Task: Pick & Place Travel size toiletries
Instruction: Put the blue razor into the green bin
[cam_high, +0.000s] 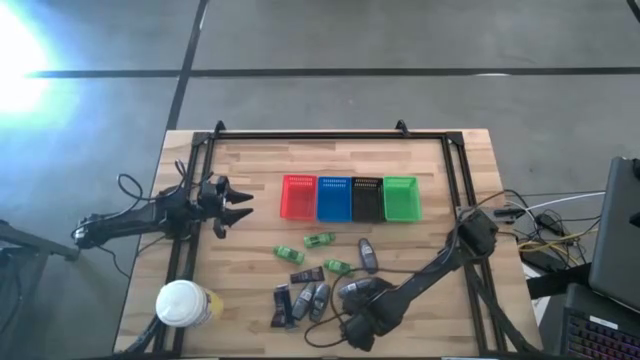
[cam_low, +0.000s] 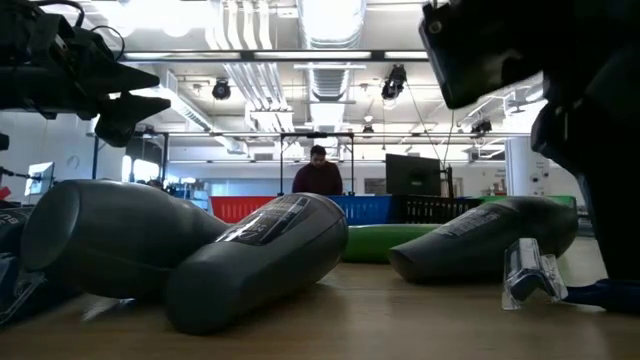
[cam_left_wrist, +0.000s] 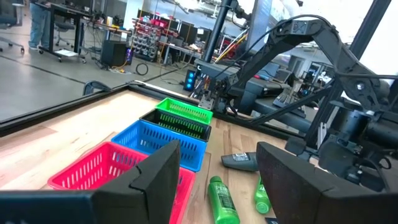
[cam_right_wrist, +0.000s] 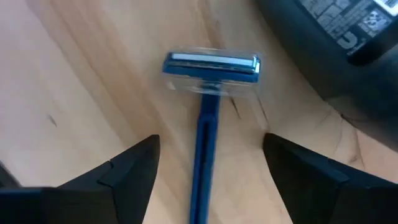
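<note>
Right end effector (cam_right_wrist: 208, 163) open astride slim blue razor (cam_right_wrist: 208, 112); left end effector (cam_left_wrist: 217, 177) open, empty.

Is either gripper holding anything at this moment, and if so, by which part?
Nothing is held. The right gripper is open, its fingers either side of the blue razor handle without touching. The left gripper is open and empty.
</note>
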